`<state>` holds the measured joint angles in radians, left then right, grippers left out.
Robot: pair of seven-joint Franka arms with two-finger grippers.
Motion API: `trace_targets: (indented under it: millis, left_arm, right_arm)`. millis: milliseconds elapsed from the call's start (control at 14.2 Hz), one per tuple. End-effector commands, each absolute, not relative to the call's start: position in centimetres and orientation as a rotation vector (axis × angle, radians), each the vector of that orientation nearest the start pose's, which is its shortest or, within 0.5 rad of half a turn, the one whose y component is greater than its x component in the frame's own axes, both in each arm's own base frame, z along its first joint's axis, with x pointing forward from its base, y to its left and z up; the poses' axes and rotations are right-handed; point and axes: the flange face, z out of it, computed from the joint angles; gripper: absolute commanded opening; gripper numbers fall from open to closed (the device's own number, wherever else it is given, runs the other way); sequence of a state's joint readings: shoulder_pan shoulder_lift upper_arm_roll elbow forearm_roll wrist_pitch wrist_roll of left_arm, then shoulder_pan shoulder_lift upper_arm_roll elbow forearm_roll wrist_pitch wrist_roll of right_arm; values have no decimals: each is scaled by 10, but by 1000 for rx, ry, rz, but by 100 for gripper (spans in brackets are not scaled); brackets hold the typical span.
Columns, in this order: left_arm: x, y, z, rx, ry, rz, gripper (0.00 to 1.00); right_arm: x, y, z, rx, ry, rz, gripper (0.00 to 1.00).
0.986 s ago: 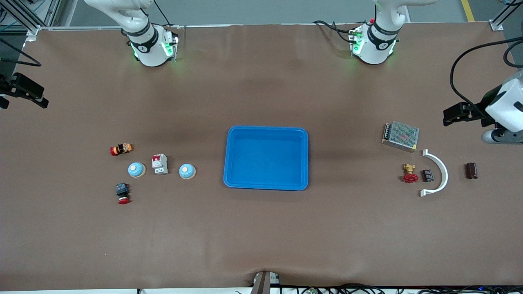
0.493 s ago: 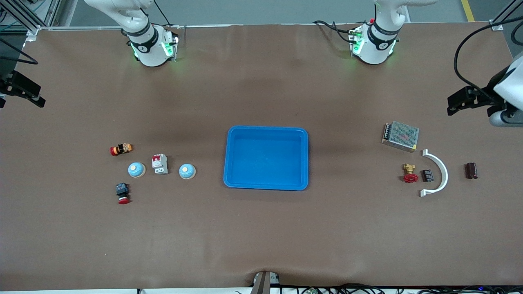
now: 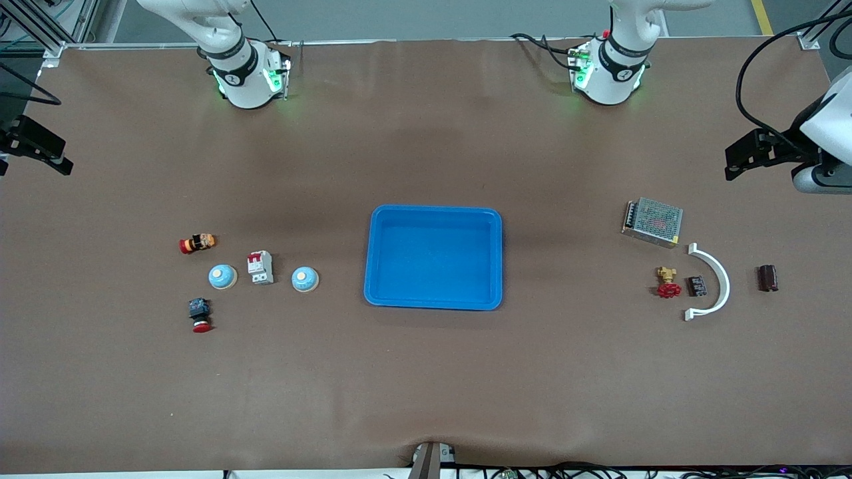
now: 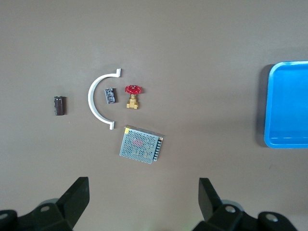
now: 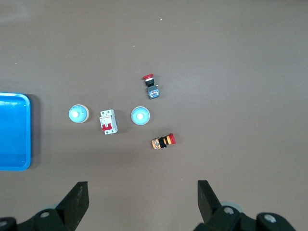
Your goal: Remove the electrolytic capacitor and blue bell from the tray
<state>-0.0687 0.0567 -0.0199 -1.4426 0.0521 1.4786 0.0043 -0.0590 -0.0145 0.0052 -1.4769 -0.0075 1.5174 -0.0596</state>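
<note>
At the right edge of the front frame the left gripper (image 3: 745, 154) hovers open, the dark capacitor (image 3: 767, 278) lying on the table (image 3: 426, 372) below it in the frame. At the left edge the right gripper (image 3: 40, 150), also open, is partly cut off; two blue bells (image 3: 222, 277) (image 3: 305, 279) lie lower, toward centre-left.

We note the capacitor (image 4: 59, 105) apart from a white curved bracket (image 4: 98, 99), which arcs round a small black module (image 4: 110, 95); red-handled valve (image 4: 133, 96), mesh-covered power supply (image 4: 141, 144) nearby; blue tray (image 4: 288, 106) at the edge.
</note>
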Motion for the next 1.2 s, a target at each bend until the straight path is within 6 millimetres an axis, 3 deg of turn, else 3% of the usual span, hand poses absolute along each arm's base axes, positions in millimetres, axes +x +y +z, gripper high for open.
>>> trace_targets:
  millis: [0,1126]
  left_arm:
    - [559,-42,654,-3101,123,2,100]
    - [560,-31,656,-3101,132,-3,100]
  right_arm:
    - [544,-33,676,-3162,-2,-88,100]
    - [545,-33,675,-3160,-2,-86,100]
